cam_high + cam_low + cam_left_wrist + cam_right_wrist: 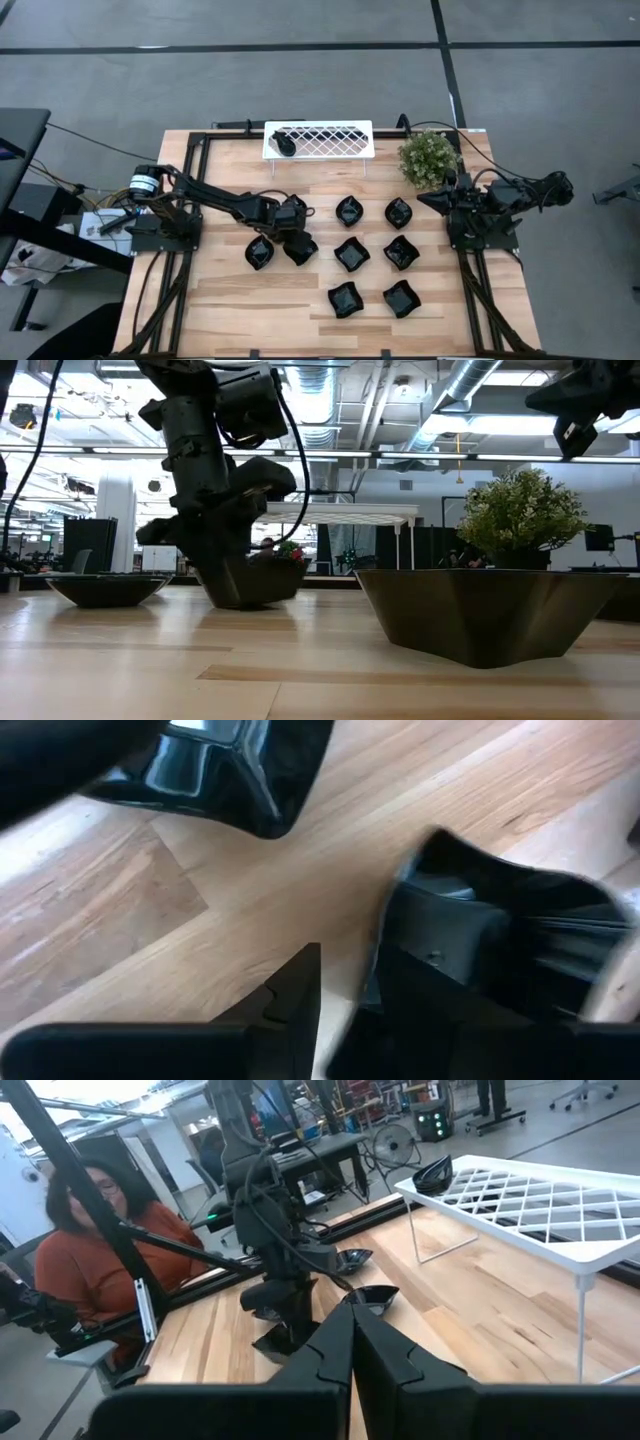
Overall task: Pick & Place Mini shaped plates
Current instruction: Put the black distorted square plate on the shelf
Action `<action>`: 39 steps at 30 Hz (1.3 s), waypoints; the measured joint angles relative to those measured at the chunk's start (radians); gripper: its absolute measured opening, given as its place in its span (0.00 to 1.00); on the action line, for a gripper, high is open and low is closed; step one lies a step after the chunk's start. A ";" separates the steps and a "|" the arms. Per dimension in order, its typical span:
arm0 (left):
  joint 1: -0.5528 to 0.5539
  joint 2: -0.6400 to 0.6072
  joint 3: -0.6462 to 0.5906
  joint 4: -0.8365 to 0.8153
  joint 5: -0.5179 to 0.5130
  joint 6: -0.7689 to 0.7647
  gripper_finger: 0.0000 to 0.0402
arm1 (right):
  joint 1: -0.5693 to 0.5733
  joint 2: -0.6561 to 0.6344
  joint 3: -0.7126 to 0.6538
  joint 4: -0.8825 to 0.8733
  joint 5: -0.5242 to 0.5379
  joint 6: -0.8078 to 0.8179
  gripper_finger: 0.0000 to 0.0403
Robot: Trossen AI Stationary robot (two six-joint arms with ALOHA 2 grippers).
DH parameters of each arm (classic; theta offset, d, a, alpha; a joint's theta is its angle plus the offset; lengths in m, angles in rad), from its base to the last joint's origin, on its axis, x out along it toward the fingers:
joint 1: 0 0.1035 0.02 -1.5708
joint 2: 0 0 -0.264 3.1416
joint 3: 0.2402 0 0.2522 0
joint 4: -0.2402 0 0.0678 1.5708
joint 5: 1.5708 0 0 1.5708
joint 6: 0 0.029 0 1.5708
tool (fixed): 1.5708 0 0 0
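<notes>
The left gripper (297, 236) is down at the table's left-centre, its fingers set either side of the rim of a small black plate (301, 250). In the left wrist view one finger (290, 995) stands outside the plate's wall (480, 920) and the other is inside it, so the wall sits between them; whether they already pinch it or merely straddle it cannot be told. In the low view this plate (250, 580) looks tipped on edge under the gripper rather than lying flat (its base still appears to touch the wood).

Just beside it, on the left-arm side, a second black plate (259, 251) lies flat on the table (230, 300), close to the held one but apart from it.

Further out, toward the table's middle, six more black plates (349, 211) lie in two columns of three: near the rack and (398, 212), in the middle row (351, 254) and (401, 252), and nearest the front edge (345, 299) and (401, 298). All are well apart from the left gripper.

At the far edge stands a white lattice rack (330, 140), with one black plate (285, 145) resting on its left end. A small green potted plant (429, 158) stands to the rack's right.

The right gripper (430, 199) waits with fingers together over the table's right edge, beside the plant, holding nothing. Beyond the table, in the right wrist view, a person in an orange top (85, 1250) sits.
</notes>
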 joint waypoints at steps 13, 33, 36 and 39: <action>0.003 -0.007 0.005 0.016 -0.007 -0.007 0.11 | 0.000 0.000 0.000 0.005 0.000 0.001 0.00; 0.053 -0.194 0.036 0.043 -0.024 0.032 0.01 | -0.001 0.000 0.000 0.005 0.000 0.001 0.00; 0.069 -0.206 0.075 0.040 -0.052 0.074 0.01 | -0.003 0.000 0.000 0.005 0.000 0.001 0.00; 0.086 -0.206 0.121 0.042 -0.066 0.112 0.01 | -0.009 0.000 0.000 0.005 0.000 0.001 0.00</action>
